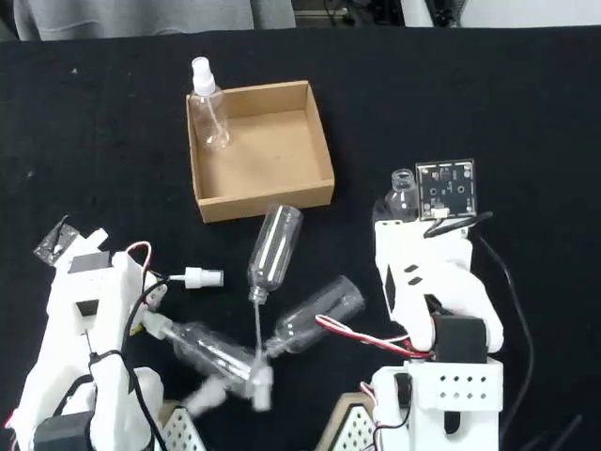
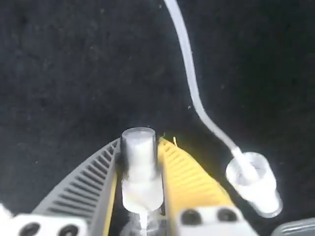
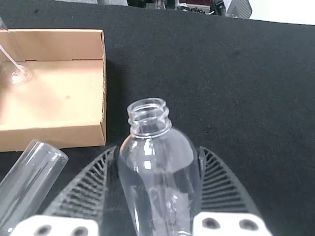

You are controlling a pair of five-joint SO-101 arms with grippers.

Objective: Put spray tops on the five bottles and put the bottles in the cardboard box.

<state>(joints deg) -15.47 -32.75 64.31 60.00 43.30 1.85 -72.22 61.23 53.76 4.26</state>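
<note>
Left claw (image 2: pixel 140 145) is clamped tight on a spray top (image 2: pixel 141 169), white nozzle pinched between the two fingers, low over the black worktop (image 1: pixel 488 94). That puts it on the arms' side of the cardboard box (image 1: pixel 268 199), off the corner nearest the left arm. Just beside it lies a loose spray top (image 2: pixel 253 184), its thin dip tube curving away across the cloth.

Over to the right claw (image 3: pixel 156 152): it is closed around an open bottle (image 3: pixel 157 182), gripping the clear body with the bare threaded neck poking out past the fingertips. That bottle sits beside the box on the right arm's side, apart from its wall.

Inside the box, one capped bottle (image 1: pixel 208 111) is already in the far corner on the left arm's side, its white sprayer rising above the rim.

Three more clear bottles lie on their sides on the arms' side of the box. One bottle (image 1: pixel 275 244) is just short of the box's front wall. A second bottle (image 1: pixel 317 312) and a third bottle (image 1: pixel 202 346) lie farther from it, between the two arms.
</note>
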